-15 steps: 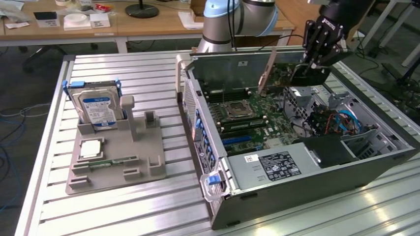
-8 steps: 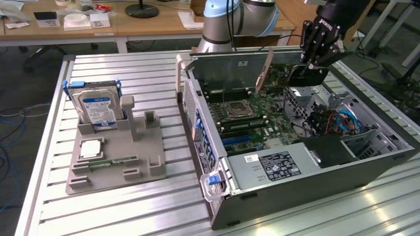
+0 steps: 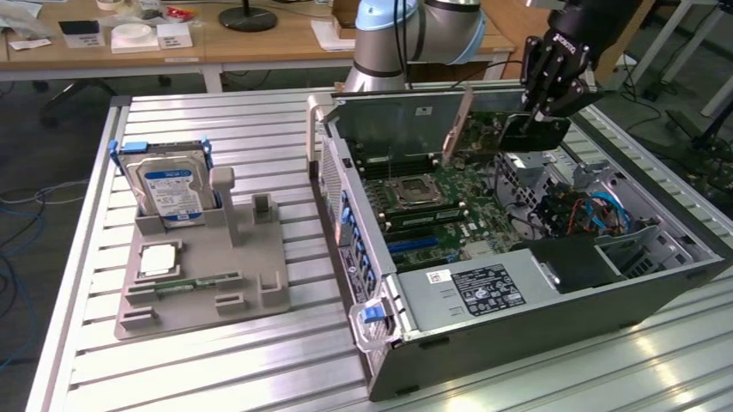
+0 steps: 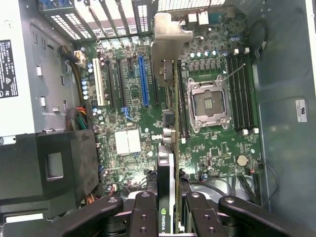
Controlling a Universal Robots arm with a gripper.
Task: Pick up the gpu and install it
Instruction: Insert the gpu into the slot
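The gpu (image 3: pixel 516 133) hangs over the open computer case (image 3: pixel 538 330), tilted, with its green board, black cooler and silver end bracket (image 3: pixel 458 120) above the motherboard (image 3: pixel 447 219). My gripper (image 3: pixel 550 103) is shut on its upper edge. In the wrist view I look down along the gpu (image 4: pixel 168 168) edge-on, with my black fingers (image 4: pixel 143 212) clamped on both sides and my gripper (image 4: pixel 170 217) centred on it. Its bracket (image 4: pixel 170 29) points at the case's rear slot openings. The card floats between the long blue slot (image 4: pixel 143 81) and the CPU socket (image 4: pixel 207 101), apart from the board.
A grey fixture (image 3: pixel 218 275) on the slatted table holds a silver hard drive (image 3: pixel 172 189) with a blue label, a processor (image 3: pixel 160 257) and a slim memory stick (image 3: pixel 184 283). The power supply (image 3: pixel 487 287) and a black shroud (image 4: pixel 54 163) fill the case's near end. Cables (image 3: pixel 584 215) lie beside the motherboard.
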